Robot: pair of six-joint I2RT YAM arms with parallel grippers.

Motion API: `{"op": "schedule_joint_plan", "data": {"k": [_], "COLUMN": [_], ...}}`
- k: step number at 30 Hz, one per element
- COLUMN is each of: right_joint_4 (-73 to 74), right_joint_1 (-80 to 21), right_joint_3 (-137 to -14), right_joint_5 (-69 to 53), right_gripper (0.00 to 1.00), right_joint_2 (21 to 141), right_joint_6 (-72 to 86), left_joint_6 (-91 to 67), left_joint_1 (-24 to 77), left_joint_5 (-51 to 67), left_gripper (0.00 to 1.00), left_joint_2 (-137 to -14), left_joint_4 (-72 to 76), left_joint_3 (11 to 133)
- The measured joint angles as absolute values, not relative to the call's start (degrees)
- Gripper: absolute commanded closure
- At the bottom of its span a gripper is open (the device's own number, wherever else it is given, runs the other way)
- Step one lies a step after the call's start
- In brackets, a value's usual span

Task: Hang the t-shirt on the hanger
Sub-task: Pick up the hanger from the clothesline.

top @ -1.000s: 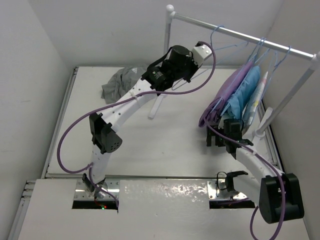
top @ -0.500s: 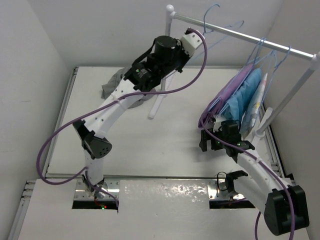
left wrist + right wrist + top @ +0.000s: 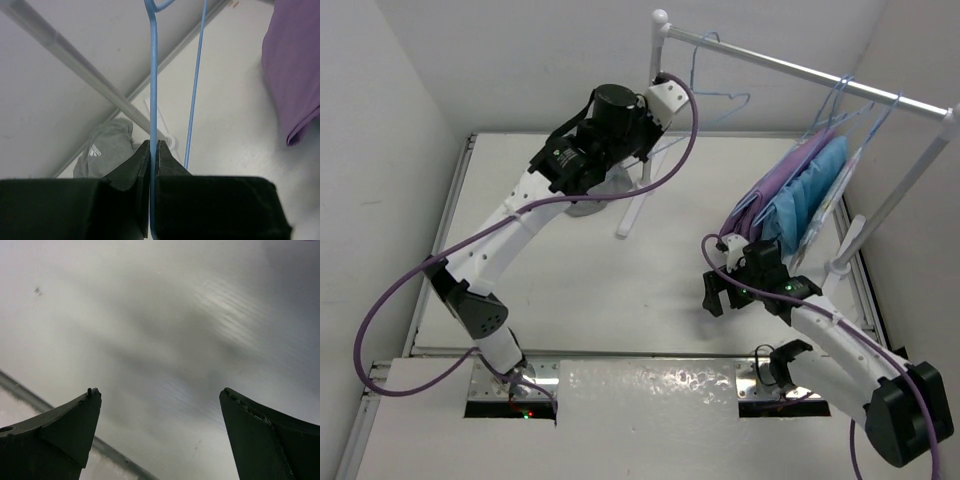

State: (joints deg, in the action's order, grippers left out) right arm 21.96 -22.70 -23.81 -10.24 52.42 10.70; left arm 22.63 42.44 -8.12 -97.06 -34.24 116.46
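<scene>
My left gripper [image 3: 153, 143] is shut on the thin pale-blue wire of the hanger [image 3: 153, 75], and the wire runs straight up out of the jaws. In the top view this gripper [image 3: 670, 92] is raised near the left end of the rail, and the hanger [image 3: 730, 97] hangs beside it with its hook close to the rail. The grey t-shirt [image 3: 105, 147] lies crumpled on the table at the back left, mostly hidden under the left arm in the top view. My right gripper [image 3: 715, 290] is open and holds nothing, low over the table right of centre [image 3: 160, 392].
A white clothes rail [image 3: 800, 70] crosses the back right on a post [image 3: 660, 60]. A purple garment [image 3: 770, 190] and a light-blue garment [image 3: 810, 185] hang on it from their own hangers. The rack's foot [image 3: 630, 215] rests on the table. Walls close in on both sides.
The left arm has swung left along the rail, carrying the hanger towards the post. The right arm has moved left and nearer, away from the hanging garments, still open.
</scene>
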Motion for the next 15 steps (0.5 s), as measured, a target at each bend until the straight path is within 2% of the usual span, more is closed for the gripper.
{"op": "schedule_joint_plan", "data": {"k": [9, 15], "right_joint_4": [25.82, 25.8], "right_joint_1": [-27.77, -29.71], "right_joint_3": [-25.32, -26.68], "right_joint_5": [-16.36, -25.21], "right_gripper": [0.01, 0.01], "right_joint_2": [48.86, 45.5], "right_joint_6": [9.56, 8.12], "left_joint_6": [22.31, 24.82], "left_joint_1": [34.98, 31.81], "left_joint_5": [-4.64, -0.58], "left_gripper": [1.0, 1.0], "left_joint_2": [-86.52, -79.15], "left_joint_4": [-38.44, -43.97], "left_joint_3": [103.46, 101.32]}}
